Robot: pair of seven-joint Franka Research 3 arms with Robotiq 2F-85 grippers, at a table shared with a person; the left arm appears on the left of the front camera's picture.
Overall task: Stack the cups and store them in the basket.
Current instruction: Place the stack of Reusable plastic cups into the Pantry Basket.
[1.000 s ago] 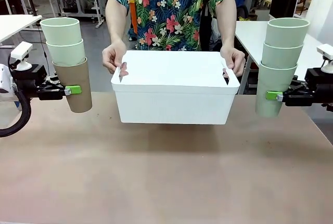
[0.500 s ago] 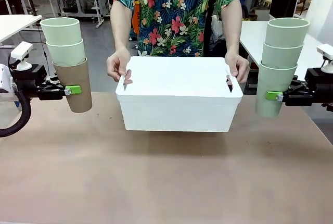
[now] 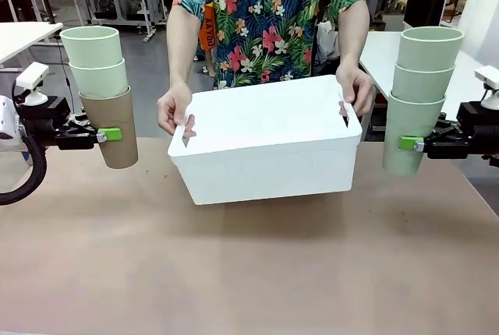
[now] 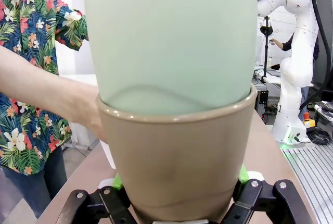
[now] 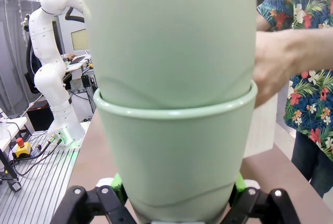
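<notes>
Clamped with the left tool (image 3: 109, 134) low on the tan-brown cup (image 3: 117, 152), with a green pad on either side. Carrying two mint cups nested above it as the left stack (image 3: 95, 58), upright and in the air at the left edge of the worktop (image 3: 249, 273). Clamped likewise with the right tool (image 3: 407, 143) on the lowest mint cup of the right stack (image 3: 421, 78), three high, upright, off the worktop at its right edge. No shift in either tool or stack over the last second.

Between them, held through the handle cutouts by the person's hands (image 3: 173, 109): the basket (image 3: 269, 156). Level and square-on a second ago. Now swung and tipped, with the picture-left end lower and nearer and the other end raised. Cannot tell whether resting on a corner or hanging just above the worktop.

Judged from that: not yet a steady target, so probably wiser to wait for it to settle before lowering either stack.

Well apart from both stacks, with an open gap on each side and wide bare worktop in front. For entry, up over the rolled rim and then down. Worth minding the person's fingers at the cutouts. Likely to stand proud of the rim, being three high.
</notes>
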